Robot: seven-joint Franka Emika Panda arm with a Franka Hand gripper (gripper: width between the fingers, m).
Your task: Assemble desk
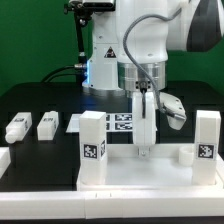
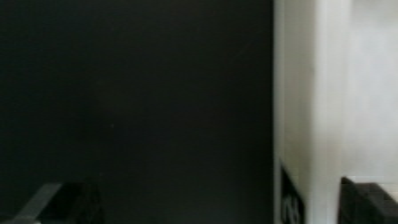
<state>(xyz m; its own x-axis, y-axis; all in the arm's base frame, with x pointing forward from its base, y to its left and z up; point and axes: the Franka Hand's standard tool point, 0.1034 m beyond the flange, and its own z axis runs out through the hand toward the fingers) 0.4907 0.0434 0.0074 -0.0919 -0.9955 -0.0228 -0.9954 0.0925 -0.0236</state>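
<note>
Lab: green backdrop (image 1: pixel 30 45), black table (image 1: pixel 40 100)

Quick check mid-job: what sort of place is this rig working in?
Probably a robotics lab bench: a green backdrop behind a black table, a marker board lying on it, and white tagged legs on and near the desk top.

The arm (image 1: pixel 150 40) wears smooth, glossy white shells, rounded at the joints, with a grey section near its upper end. A small dark triangular sticker (image 1: pixel 106 52) marks the white column, above a blue glow. Thin black cables (image 1: pixel 77 30) run beside it. The gripper (image 1: pixel 145 150) has a white housing and pale fingers (image 1: pixel 141 125); the wrist view shows their tips (image 2: pixel 50 203) as black
</note>
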